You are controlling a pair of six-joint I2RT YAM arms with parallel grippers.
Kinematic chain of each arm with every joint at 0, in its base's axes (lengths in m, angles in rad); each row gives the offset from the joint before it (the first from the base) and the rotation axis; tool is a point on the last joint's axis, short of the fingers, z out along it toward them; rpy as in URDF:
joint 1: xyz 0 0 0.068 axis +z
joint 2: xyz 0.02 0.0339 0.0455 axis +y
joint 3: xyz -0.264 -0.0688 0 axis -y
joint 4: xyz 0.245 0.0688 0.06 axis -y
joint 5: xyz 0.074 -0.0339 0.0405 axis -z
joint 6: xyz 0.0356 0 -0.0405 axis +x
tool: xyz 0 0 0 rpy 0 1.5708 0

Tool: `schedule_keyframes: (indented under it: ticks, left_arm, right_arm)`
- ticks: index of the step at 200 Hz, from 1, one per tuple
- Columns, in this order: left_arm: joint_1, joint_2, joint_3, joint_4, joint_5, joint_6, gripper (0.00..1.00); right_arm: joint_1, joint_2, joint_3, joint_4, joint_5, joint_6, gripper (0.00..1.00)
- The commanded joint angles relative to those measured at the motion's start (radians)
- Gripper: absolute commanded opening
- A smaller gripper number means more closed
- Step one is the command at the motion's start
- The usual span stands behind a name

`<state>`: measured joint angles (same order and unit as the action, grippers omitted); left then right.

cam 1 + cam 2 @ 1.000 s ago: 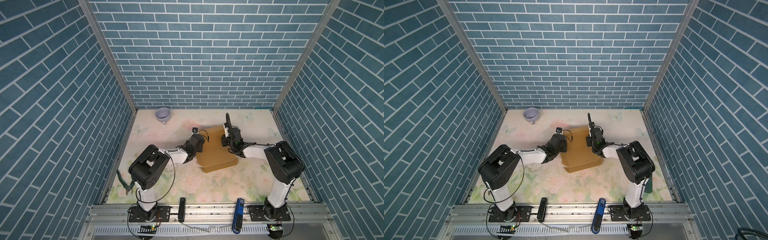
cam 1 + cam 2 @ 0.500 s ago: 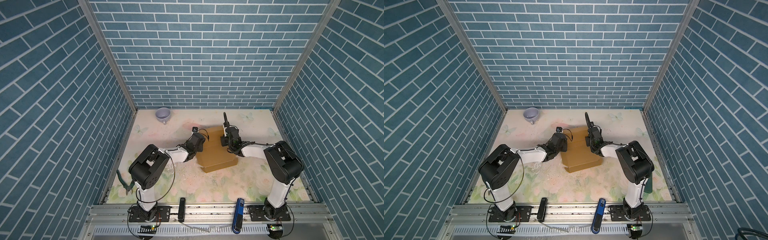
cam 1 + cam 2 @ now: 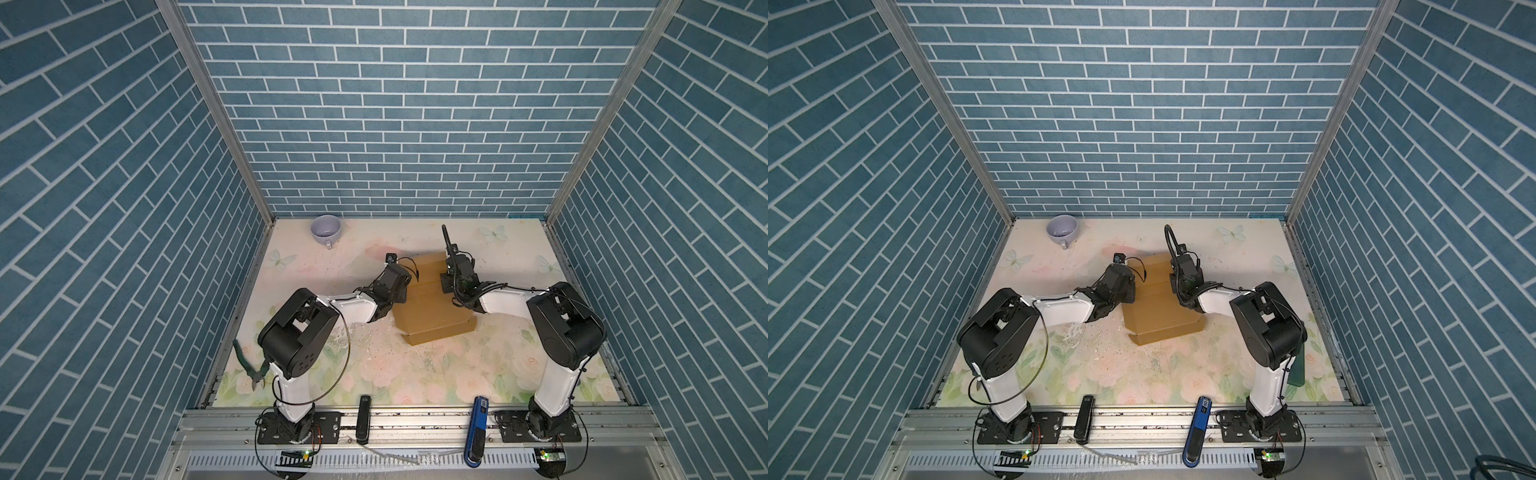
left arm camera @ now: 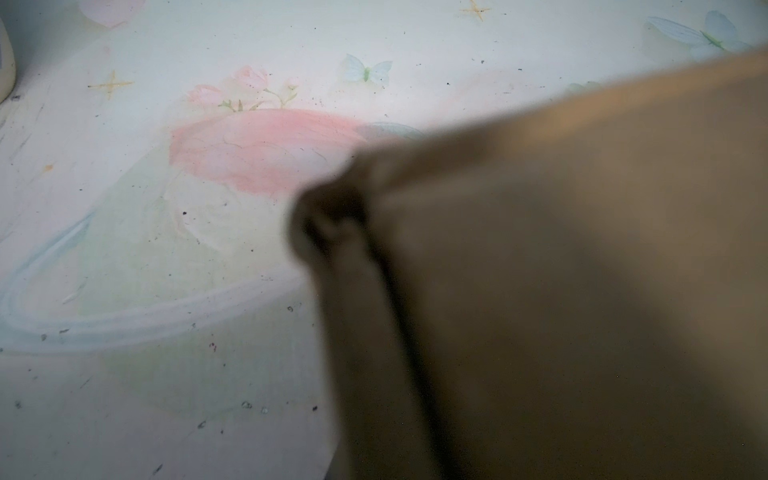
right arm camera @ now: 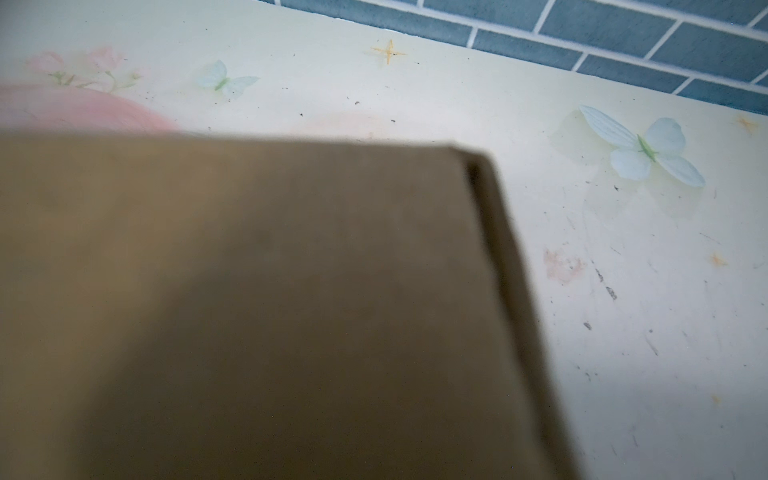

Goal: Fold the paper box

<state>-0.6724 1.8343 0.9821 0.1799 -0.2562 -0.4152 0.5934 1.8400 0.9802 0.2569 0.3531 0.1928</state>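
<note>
since a second ago the right gripper (image 3: 449, 274) has slid a little toward the left arm, farther over the right edge of the paper box (image 3: 432, 316), and its jaws have drawn together. they are now closed, though no view shows whether any cardboard is caught between them. the left gripper (image 3: 408, 286) has not shifted. it presses against the box's left edge, and its fingers are hidden there, so i cannot tell whether they are apart or pinched together.

in both top views the box (image 3: 1158, 311) lies near the middle of the floral table (image 3: 415, 374), turned slightly, with a broad tan panel facing up and a lower front strip toward the near rail. it sits between the two grippers, the left (image 3: 1133, 286) at one side and the right (image 3: 1177, 274) over the other. the left wrist view shows a blurred corner of the box (image 4: 582, 291) very close. the right wrist view shows its flat top and one far corner (image 5: 249, 291), with bare table beyond.
</note>
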Motion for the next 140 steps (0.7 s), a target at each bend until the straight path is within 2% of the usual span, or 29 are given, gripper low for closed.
schedule_keyframes:
  ticks: [1, 22, 82, 140]
  left_arm:
    - [-0.009, 0.037, 0.011, -0.059, 0.065, 0.006, 0.13]
    - [-0.008, 0.037, 0.015, -0.064, 0.067, 0.009, 0.13]
    - [-0.006, 0.039, 0.023, -0.069, 0.074, 0.01, 0.13]
    - [-0.005, 0.037, 0.021, -0.077, 0.077, 0.012, 0.13]
  right_arm:
    - [0.005, 0.034, 0.018, -0.11, 0.057, -0.01, 0.05]
    - [0.005, 0.029, 0.016, -0.103, 0.026, -0.016, 0.08]
    - [0.004, 0.028, 0.019, -0.095, -0.041, -0.012, 0.25]
    - [0.003, 0.071, 0.028, -0.062, -0.059, -0.007, 0.27]
